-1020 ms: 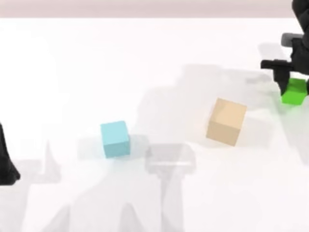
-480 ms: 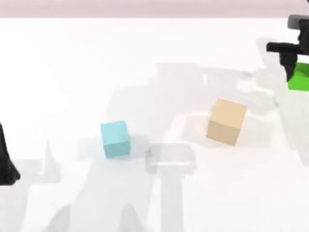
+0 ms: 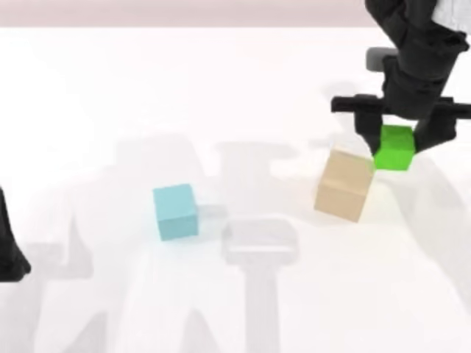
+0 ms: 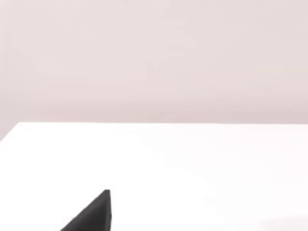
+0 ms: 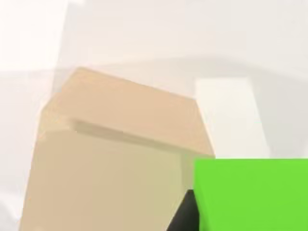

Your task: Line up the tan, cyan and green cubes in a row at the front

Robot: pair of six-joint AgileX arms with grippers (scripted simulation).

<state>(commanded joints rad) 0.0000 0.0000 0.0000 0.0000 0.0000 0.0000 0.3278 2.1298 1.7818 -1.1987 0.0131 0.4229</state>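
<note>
My right gripper is shut on the small green cube and holds it in the air, just above the back right corner of the large tan cube. In the right wrist view the green cube fills the corner, with the tan cube close beneath. The pale cyan cube rests on the table left of centre. My left arm is parked at the left edge; its wrist view shows only one dark fingertip.
The white table stretches around the cubes, with arm shadows across its middle and front.
My right gripper has lifted the green cube off the table at the far right and carried it left and forward, over the tan cube's corner. The tan and cyan cubes have not moved.
</note>
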